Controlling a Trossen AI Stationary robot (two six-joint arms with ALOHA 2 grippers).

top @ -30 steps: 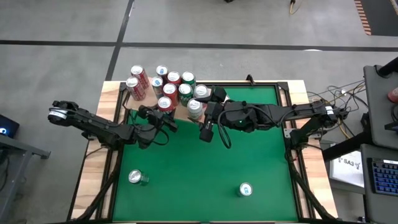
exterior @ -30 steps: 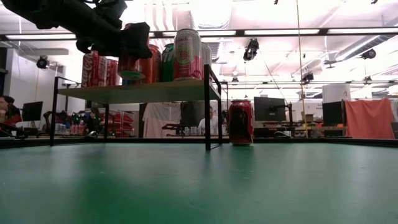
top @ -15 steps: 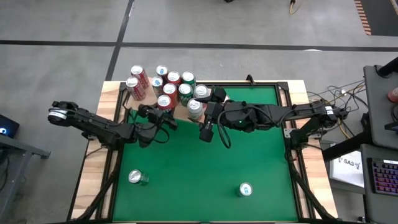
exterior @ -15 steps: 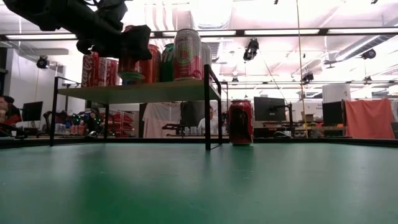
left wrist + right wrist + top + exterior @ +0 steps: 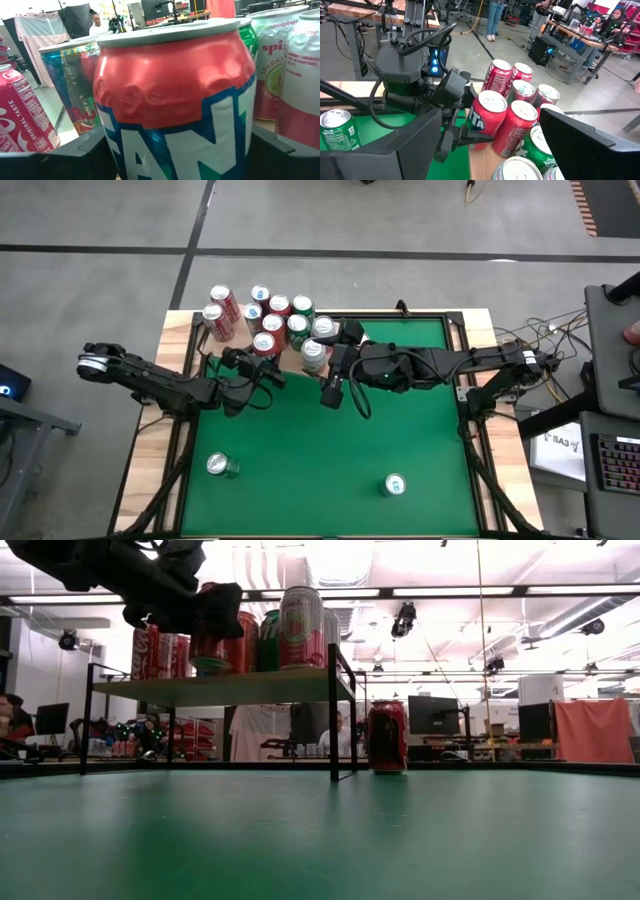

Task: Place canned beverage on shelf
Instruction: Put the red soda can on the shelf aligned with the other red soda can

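L gripper [image 5: 266, 366]: fingers clamped on red Fanta can [image 5: 175, 100], upright at shelf [image 5: 225, 688] edge, other cans [image 5: 290, 315] just beyond. R gripper [image 5: 332, 358]: fingers apart, empty, close alongside.

We see a glossy, dented metal Fanta can [image 5: 175, 100] beside shiny aluminium cans [image 5: 285, 320] on the shelf [image 5: 225, 687], a pale, smooth wood-grain board with thin dark metal legs. The bench [image 5: 330, 450] wears matt green felt-like cloth. The left end effector [image 5: 451, 127] looks matt black plastic.
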